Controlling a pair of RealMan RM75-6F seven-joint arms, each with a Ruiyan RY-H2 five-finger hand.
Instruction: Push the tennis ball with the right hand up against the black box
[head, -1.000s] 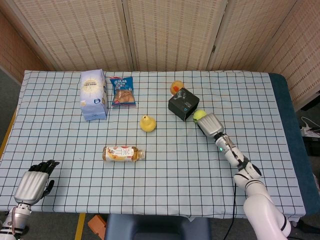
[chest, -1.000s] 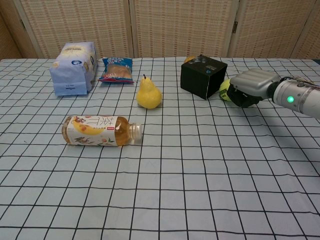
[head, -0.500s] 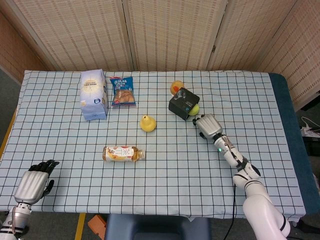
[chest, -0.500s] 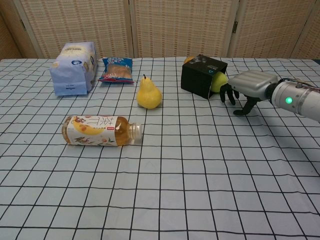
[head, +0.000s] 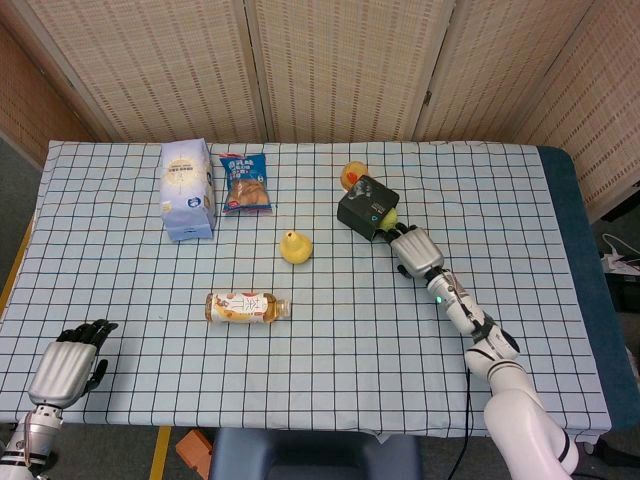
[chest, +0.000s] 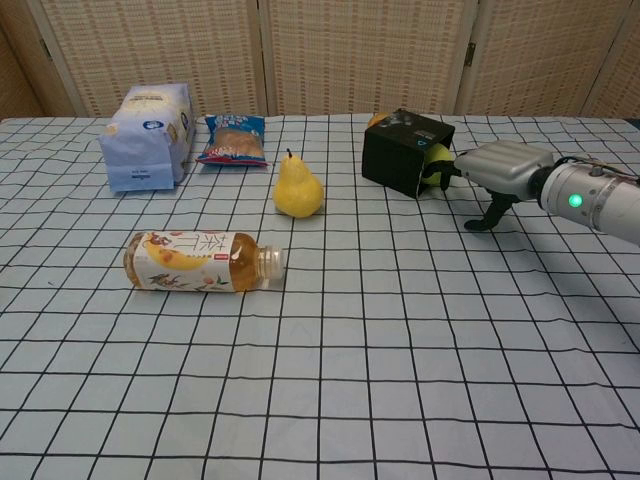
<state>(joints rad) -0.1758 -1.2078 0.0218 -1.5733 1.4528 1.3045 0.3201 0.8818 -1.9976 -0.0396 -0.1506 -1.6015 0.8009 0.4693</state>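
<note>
The right hand (chest: 500, 170) holds nothing, fingers apparently extended against the tennis ball (chest: 437, 165), which sits touching the black box (chest: 402, 151) on the tabletop (chest: 400, 330). Light, fuzzy and springy, the ball likely rolls readily; pushing its outer side suits it.

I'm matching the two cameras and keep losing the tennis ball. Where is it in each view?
Head view: the tennis ball sits right of centre, upper half, against the black box's right side, with the right hand just below it.
Chest view: the ball is upper right, between the box and the hand.
Shared landmark: the black box.
</note>
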